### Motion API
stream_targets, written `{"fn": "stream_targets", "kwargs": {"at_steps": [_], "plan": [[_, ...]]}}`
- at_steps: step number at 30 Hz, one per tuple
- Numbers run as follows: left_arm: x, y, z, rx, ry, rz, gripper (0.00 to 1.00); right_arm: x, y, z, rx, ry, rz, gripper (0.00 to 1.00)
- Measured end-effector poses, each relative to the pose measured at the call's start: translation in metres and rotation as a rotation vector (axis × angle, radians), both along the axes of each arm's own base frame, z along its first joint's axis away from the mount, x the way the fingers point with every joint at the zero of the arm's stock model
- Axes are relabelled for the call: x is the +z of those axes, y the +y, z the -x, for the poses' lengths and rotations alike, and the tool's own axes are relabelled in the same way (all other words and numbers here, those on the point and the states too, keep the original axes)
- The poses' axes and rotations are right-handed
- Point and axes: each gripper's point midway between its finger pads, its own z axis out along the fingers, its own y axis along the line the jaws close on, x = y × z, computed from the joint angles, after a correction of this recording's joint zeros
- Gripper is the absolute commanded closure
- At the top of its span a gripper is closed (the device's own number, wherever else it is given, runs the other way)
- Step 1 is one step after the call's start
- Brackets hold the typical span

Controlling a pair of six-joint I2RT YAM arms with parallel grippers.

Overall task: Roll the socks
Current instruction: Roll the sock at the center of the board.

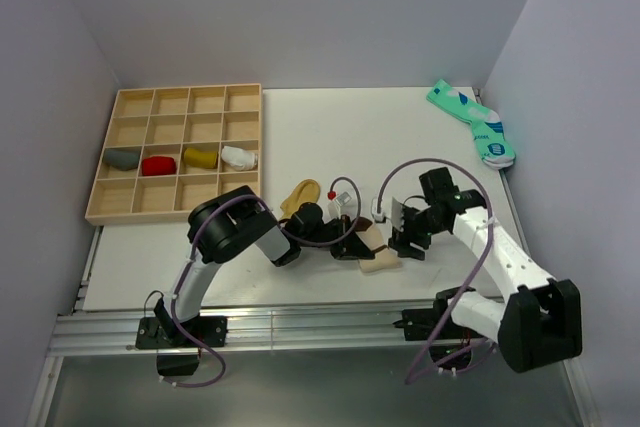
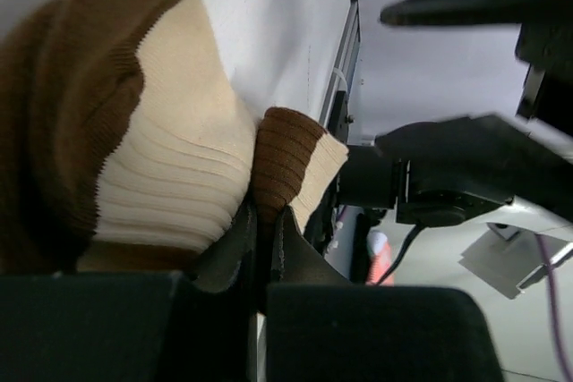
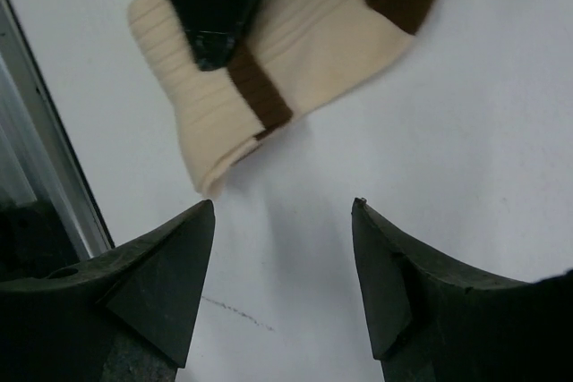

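Note:
A beige sock [image 1: 378, 255] with dark brown bands lies crumpled on the white table between my two arms. My left gripper [image 1: 350, 244] is shut on a brown-banded fold of the beige sock [image 2: 170, 167], pinched between the fingertips of the left gripper [image 2: 265, 214]. The right gripper [image 3: 285, 205] is open just above the bare table, with the beige sock [image 3: 304, 60] a little ahead of its tips and nothing between them. In the top view the right gripper [image 1: 406, 240] stands just right of the sock. A mustard-yellow sock [image 1: 300, 193] lies flat behind the left wrist.
A wooden compartment tray [image 1: 190, 89] at back left holds grey [image 1: 124, 158], red [image 1: 158, 165], yellow [image 1: 199, 157] and white [image 1: 238, 156] sock rolls. A teal sock pair [image 1: 475, 122] lies at the back right corner. The table's metal front rail [image 1: 300, 332] is close.

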Motion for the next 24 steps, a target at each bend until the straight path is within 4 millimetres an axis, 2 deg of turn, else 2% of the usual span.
{"fn": "stream_targets", "kwargs": {"at_steps": [3,11,16,24], "plan": [[-0.001,0.001,0.002,0.0,0.058,-0.007,1.0,-0.003,0.009,0.013,0.088,-0.033,0.007,0.27],[-0.003,0.002,0.007,-0.004,0.159,-0.005,1.0,-0.016,0.021,0.02,0.22,-0.027,0.024,0.27],[-0.004,0.003,0.006,-0.005,0.204,0.0,1.0,-0.026,0.026,0.033,0.287,-0.009,0.031,0.26],[-0.001,0.004,0.004,-0.019,0.217,0.024,1.0,-0.03,0.035,0.04,0.351,-0.057,0.024,0.26]]}}
